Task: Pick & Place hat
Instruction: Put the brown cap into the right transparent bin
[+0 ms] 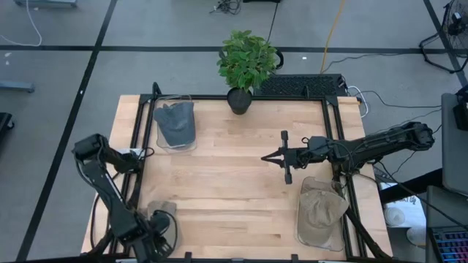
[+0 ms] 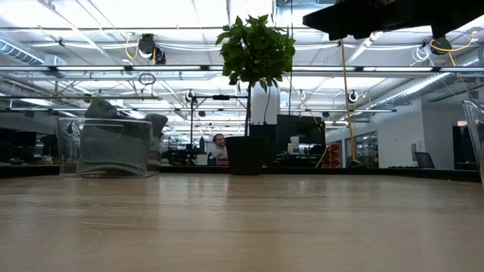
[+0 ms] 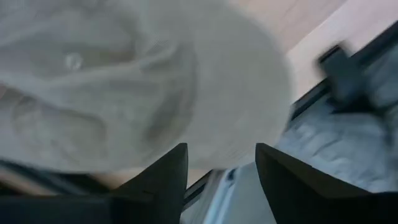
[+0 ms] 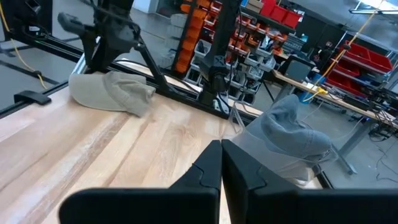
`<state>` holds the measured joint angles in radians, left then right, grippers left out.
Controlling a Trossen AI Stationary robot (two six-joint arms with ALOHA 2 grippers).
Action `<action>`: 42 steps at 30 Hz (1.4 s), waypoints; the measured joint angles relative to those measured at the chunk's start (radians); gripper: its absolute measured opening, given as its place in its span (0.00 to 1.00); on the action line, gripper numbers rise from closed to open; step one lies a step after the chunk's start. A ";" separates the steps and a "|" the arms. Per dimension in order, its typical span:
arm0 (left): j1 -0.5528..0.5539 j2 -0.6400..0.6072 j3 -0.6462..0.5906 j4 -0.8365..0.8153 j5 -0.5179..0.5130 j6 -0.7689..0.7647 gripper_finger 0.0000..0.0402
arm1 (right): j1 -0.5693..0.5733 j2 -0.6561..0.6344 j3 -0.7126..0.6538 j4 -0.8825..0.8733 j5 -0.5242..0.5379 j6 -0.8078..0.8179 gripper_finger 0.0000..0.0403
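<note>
A pale beige hat lies flat on the table's near-left corner; it also shows in the right wrist view and fills the left wrist view. My left gripper hovers open, close over the hat's near edge. My right gripper is shut and hangs above the middle of the table, pointing toward the left side, with nothing in it. My left gripper stands open close over the beige hat's edge, coming from above. I cannot tell whether a finger touches the cloth.
A clear bin with a grey-blue hat stands at the far left. A second clear bin with a tan hat stands at the near right. A potted plant stands at the far edge. Bare wood lies between them.
</note>
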<state>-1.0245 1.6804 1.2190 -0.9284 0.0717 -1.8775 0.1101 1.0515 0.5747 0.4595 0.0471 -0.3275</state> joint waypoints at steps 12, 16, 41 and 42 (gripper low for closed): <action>-0.001 0.009 0.000 -0.083 0.024 -0.011 0.46 | 0.001 0.000 0.000 0.008 0.000 0.019 0.00; -0.001 0.009 0.000 -0.143 0.019 -0.014 0.47 | 0.001 0.000 0.000 0.008 0.000 0.020 0.00; -0.004 0.005 -0.148 0.051 -0.021 0.119 0.53 | 0.001 0.000 0.000 -0.008 0.000 0.021 0.00; -0.003 0.005 -0.148 0.056 -0.021 0.140 0.50 | 0.001 0.000 0.000 -0.008 0.000 0.021 0.00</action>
<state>-1.0279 1.6855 1.0707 -0.8725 0.0502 -1.7376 0.1108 1.0515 0.5751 0.4511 0.0467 -0.3069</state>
